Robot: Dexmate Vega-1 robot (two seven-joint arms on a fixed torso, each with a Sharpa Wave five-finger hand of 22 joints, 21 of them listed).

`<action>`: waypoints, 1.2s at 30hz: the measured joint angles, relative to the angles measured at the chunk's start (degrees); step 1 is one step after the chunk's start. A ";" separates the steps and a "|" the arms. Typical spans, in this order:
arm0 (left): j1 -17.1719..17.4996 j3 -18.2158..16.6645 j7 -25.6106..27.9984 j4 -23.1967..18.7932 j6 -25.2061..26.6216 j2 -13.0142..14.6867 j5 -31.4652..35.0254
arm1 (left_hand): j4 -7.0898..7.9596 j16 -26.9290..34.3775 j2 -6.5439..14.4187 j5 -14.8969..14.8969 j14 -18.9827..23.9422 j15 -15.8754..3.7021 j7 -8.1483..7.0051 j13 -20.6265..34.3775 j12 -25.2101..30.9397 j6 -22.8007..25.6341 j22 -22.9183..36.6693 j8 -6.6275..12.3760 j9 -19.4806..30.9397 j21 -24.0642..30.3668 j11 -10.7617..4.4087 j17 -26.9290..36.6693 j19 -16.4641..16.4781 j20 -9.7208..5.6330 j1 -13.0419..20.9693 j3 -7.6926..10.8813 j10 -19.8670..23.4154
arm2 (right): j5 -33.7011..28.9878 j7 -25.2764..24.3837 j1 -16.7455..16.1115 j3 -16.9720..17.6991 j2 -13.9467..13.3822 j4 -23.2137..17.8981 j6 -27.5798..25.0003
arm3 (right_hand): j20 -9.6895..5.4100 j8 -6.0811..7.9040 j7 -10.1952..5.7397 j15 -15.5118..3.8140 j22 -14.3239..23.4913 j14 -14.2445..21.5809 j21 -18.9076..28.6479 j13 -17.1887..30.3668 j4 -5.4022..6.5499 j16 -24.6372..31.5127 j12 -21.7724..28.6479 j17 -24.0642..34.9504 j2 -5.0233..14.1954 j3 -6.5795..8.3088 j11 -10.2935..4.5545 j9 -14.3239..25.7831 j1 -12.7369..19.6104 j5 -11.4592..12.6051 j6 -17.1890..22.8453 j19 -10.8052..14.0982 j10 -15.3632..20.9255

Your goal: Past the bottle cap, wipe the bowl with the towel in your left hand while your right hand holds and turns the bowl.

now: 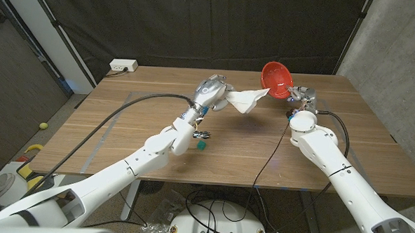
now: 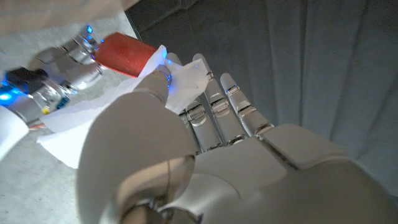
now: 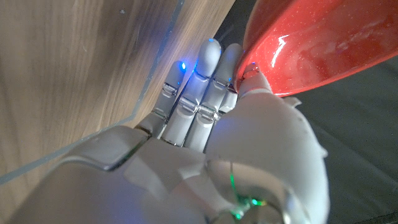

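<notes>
A red bowl [image 1: 276,79] is held tilted above the table's far right by my right hand [image 1: 297,96], which grips its rim; the right wrist view shows the fingers [image 3: 211,68] against the bowl's glossy red wall [image 3: 311,43]. My left hand [image 1: 210,93] holds a white towel [image 1: 245,99], whose tip reaches the bowl's near rim. In the left wrist view the towel [image 2: 180,84] is pinched by the hand [image 2: 186,143], with the red bowl [image 2: 124,55] beyond it. A small green bottle cap [image 1: 201,145] lies on the table under my left forearm.
A wooden table [image 1: 123,120] with tape lines marking a rectangle. A white power strip [image 1: 124,66] sits at the far left corner. Black cables run along both arms. Dark curtain behind the table; a concrete wall at right.
</notes>
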 measured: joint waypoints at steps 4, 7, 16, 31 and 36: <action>0.25 -0.32 2.87 1.24 0.13 -1.27 -2.18 | -0.31 0.88 -0.29 -0.38 0.90 -0.11 0.36 0.10 0.37 0.68 0.26 -0.24 0.01 0.51 0.30 1.12 0.30 0.10 0.29 -0.31 0.30 | 0.83 1.63 -0.44 0.01 -0.86 0.47 3.24 | 0.00 -0.11 0.00 0.00 0.00 0.00 0.08 0.00 0.00 0.00 0.00 0.02 0.01 0.00 0.00 -0.03 -0.01 0.00 0.00 0.00 0.00; 0.38 -0.55 4.67 1.90 0.24 -2.21 -4.07 | -0.14 1.23 -0.29 -0.39 1.27 -0.32 0.42 0.48 0.38 0.81 0.26 -0.63 0.01 1.02 0.33 1.73 0.60 -0.20 0.29 -0.64 0.33 | 1.11 3.11 -0.74 -0.19 -1.68 1.10 5.88 | 0.00 -0.12 0.00 0.00 0.00 0.00 0.08 0.00 0.00 0.00 0.00 0.07 0.02 0.00 0.00 -0.02 -0.03 0.00 0.00 0.00 0.00; 0.23 -0.97 8.84 3.91 -0.82 -4.15 -9.06 | -0.14 1.54 0.08 -0.89 1.27 -0.32 0.43 0.85 0.86 1.41 0.53 -1.43 0.03 1.74 0.58 2.78 0.60 -0.20 0.67 -1.12 0.64 | 1.67 7.22 -1.02 -1.34 -4.02 3.05 11.18 | 0.00 -0.28 -0.01 0.01 0.00 0.00 0.08 0.38 0.00 -0.11 -0.18 0.16 0.25 0.00 0.00 0.02 -0.28 -0.01 0.00 0.00 0.00; -2.14 -1.18 10.77 8.38 -5.57 -6.98 -15.54 | 0.10 1.54 0.08 -0.92 1.26 -0.32 0.43 1.59 0.92 1.42 0.79 -2.24 0.04 2.70 0.56 3.99 0.59 -0.19 0.68 -1.36 0.65 | -0.92 12.81 0.10 -4.47 -7.39 4.15 16.40 | 0.21 -0.60 -0.02 -0.19 -0.28 -0.22 -0.25 0.85 0.00 -0.66 -0.66 0.48 0.24 0.00 0.30 0.74 -0.29 -0.48 0.00 -0.64 -0.30; -3.24 -1.34 10.63 10.48 -8.14 -8.14 -18.94 | 0.26 1.54 -0.14 -0.93 1.26 -0.32 0.63 1.60 1.16 2.22 0.79 -2.64 0.04 2.84 0.57 4.24 0.59 -0.19 0.90 -1.51 0.67 | -1.79 13.91 0.63 -5.31 -8.01 4.29 17.32 | 0.21 -0.84 -0.02 -0.18 -0.27 -0.22 -0.64 0.98 0.00 -0.66 -0.67 0.69 0.23 0.00 0.30 0.85 -0.29 -0.48 0.00 -0.63 -0.30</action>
